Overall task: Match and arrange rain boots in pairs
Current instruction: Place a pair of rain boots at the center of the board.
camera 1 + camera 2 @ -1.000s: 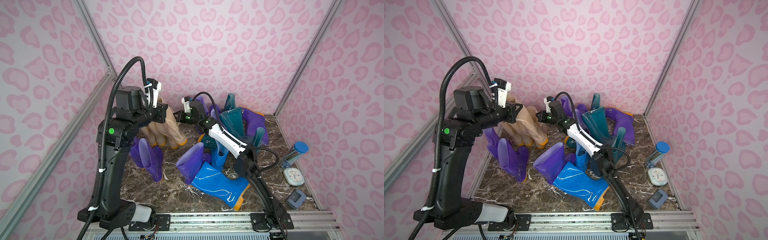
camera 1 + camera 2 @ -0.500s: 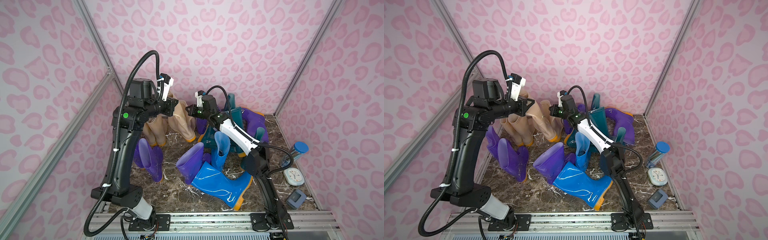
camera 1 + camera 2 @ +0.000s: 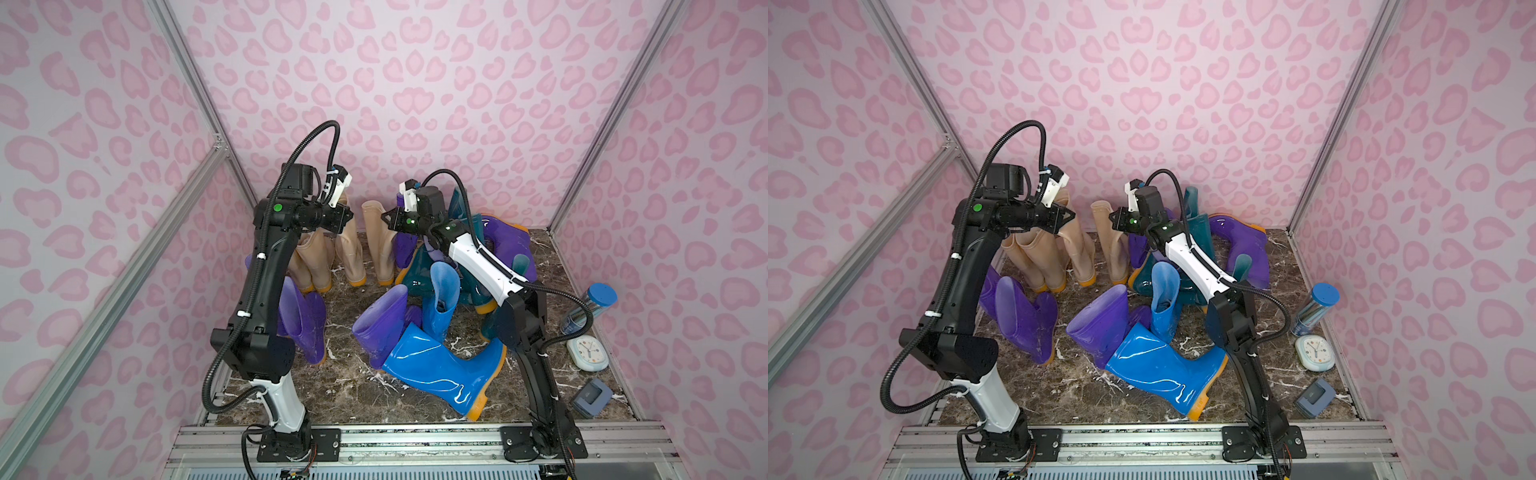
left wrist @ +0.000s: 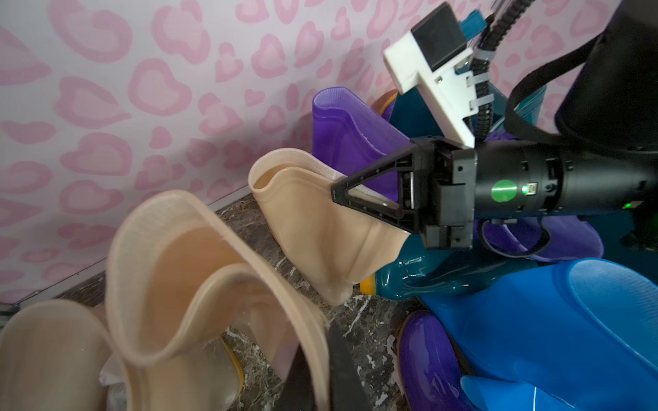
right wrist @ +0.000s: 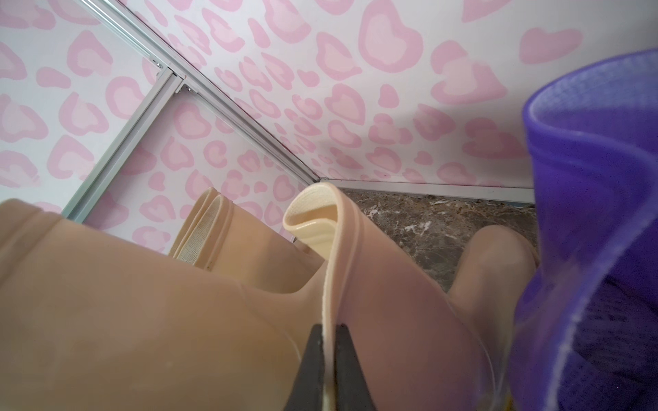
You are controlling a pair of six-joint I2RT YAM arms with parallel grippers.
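Both arms have swung rightward since a second ago, bringing two boots along. Left claw [image 3: 348, 218] is pinched tight on a beige boot [image 3: 351, 253] at its cuff, the shaft dropping below it. Right claw [image 3: 386, 222], facing it, likewise clamps a second beige boot [image 3: 380, 245]. The rubber is soft and glossy, the cuffs creased flat, the soles orange. A purple boot [image 5: 587, 213] crowds the right claw. Open marble floor [image 3: 353, 390] lies back toward the arm bases.

Clutter sits well clear of the right gripper [image 3: 386, 221], back by that arm's base along the side wall. There's a shiny tube with blue cap [image 3: 588, 309], a white clock [image 3: 588, 353] face-up just beside it, and a grey-blue box [image 3: 592, 397] nearest the rail. Floor [image 3: 353, 390] is dark marble; walls [image 3: 415, 83] are pink heart-print.
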